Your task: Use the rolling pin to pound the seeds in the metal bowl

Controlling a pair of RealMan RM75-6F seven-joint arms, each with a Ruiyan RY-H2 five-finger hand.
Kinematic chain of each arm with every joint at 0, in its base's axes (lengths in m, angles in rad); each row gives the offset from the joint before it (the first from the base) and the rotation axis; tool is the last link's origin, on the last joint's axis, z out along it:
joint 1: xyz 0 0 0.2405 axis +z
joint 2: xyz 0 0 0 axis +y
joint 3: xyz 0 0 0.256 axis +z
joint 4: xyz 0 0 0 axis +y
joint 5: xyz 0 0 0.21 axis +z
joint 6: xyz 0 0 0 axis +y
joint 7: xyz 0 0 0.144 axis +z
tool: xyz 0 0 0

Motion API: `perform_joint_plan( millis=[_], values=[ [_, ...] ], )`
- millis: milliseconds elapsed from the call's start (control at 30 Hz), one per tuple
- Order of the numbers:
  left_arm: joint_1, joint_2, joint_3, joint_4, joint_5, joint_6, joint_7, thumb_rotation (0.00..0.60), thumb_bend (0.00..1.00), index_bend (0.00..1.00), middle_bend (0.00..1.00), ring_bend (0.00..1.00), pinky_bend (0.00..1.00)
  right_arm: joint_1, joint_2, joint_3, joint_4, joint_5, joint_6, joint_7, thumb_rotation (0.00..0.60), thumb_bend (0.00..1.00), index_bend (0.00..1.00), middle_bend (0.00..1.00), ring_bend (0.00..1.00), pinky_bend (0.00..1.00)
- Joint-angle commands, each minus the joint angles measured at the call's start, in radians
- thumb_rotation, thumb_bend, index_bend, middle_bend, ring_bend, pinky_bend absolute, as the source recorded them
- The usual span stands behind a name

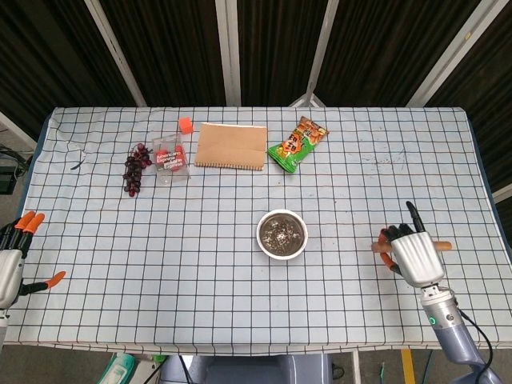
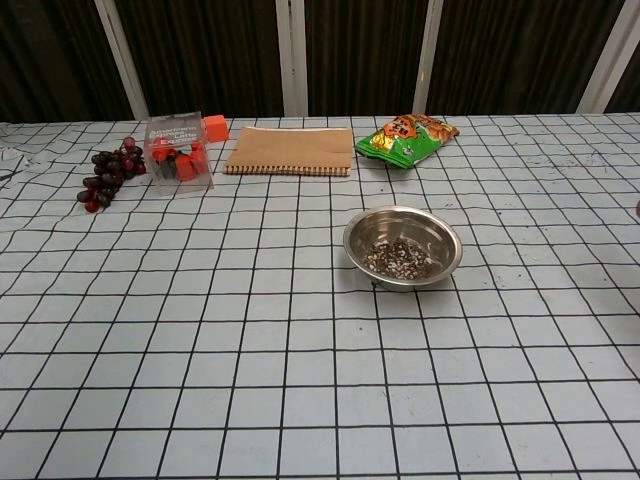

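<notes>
Rolling pin (image 1: 441, 245) — wooden, rigid, we judge moderately heavy; lies crosswise in our right hand (image 1: 415, 256), fingers wrapped mid-shaft, well right of metal bowl (image 1: 282, 234). Left hand (image 1: 14, 260) splayed, empty.

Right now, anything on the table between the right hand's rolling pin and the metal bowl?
Nothing visible. In the head view the right hand holds the rolling pin to the right of the metal bowl, and only bare checked tablecloth lies between them. The snack bag and notebook sit farther back, off that line.
</notes>
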Motion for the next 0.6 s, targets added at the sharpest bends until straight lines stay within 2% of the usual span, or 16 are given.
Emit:
perform_joint_plan(
  millis=[33, 200, 333, 400, 567, 600],
  values=[
    [-0.001, 0.002, 0.000, 0.000, 0.000, -0.003, -0.002, 0.600, 0.07, 0.00, 0.00, 0.00, 0.00, 0.011, -0.012, -0.022, 0.005, 0.004, -0.041, -0.061, 0.600, 0.40, 0.89, 0.66, 0.50, 0.00],
    [-0.001, 0.003, 0.000, 0.000, 0.002, -0.003, -0.007, 0.600, 0.07, 0.00, 0.00, 0.00, 0.00, 0.010, -0.043, -0.023, -0.016, 0.053, -0.083, -0.139, 0.600, 0.40, 0.89, 0.66, 0.50, 0.00],
    [-0.001, 0.004, 0.001, 0.001, 0.004, -0.004, -0.010, 0.600, 0.07, 0.00, 0.00, 0.00, 0.00, 0.011, -0.055, -0.022, -0.043, 0.075, -0.098, -0.152, 0.600, 0.40, 0.86, 0.66, 0.49, 0.00],
    [-0.001, 0.004, 0.001, 0.002, 0.004, -0.004, -0.010, 0.600, 0.07, 0.00, 0.00, 0.00, 0.00, 0.014, -0.056, -0.026, -0.058, 0.070, -0.098, -0.154, 0.600, 0.40, 0.79, 0.64, 0.45, 0.00],
    [-0.001, 0.004, 0.001, 0.002, 0.006, -0.003, -0.011, 0.600, 0.07, 0.00, 0.00, 0.00, 0.00, 0.020, -0.046, -0.033, -0.101, 0.065, -0.105, -0.166, 0.600, 0.40, 0.43, 0.40, 0.23, 0.00],
    [0.000, 0.004, 0.001, 0.002, 0.006, -0.002, -0.011, 0.600, 0.07, 0.00, 0.00, 0.00, 0.00, 0.020, -0.043, -0.034, -0.114, 0.069, -0.108, -0.170, 0.600, 0.40, 0.38, 0.37, 0.21, 0.00]
  ],
)
